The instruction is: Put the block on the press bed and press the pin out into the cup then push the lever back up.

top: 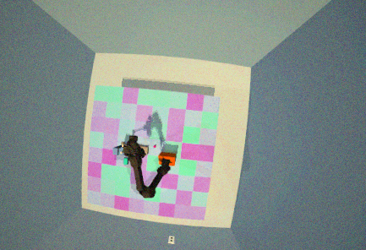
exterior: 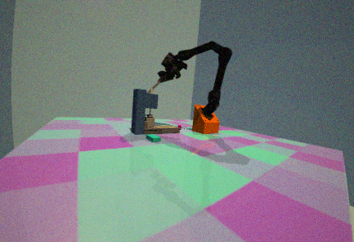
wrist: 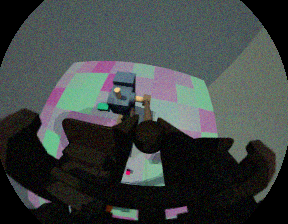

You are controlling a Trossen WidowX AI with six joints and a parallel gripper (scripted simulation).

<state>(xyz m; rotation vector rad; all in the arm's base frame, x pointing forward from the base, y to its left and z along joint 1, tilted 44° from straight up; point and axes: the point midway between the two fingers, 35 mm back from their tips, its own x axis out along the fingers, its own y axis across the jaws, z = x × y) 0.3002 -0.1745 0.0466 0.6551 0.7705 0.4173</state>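
Pinching the lever in the gripper, above the press; lever slants up from press head to fingers; block upright on the bed, below the punch; exact pin alignment can't be told; green piece beside press.

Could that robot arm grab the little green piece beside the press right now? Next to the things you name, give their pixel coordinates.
Probably not yet: the gripper [exterior: 160, 78] is shut on the lever [exterior: 154, 87]. Once released, nothing visible seems to block the green piece [top: 126, 160] [exterior: 153, 138] [wrist: 103, 107].

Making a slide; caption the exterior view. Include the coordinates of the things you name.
Robot gripper [exterior: 160, 78] shut on the lever [exterior: 154, 87] of a blue press [exterior: 138, 111].
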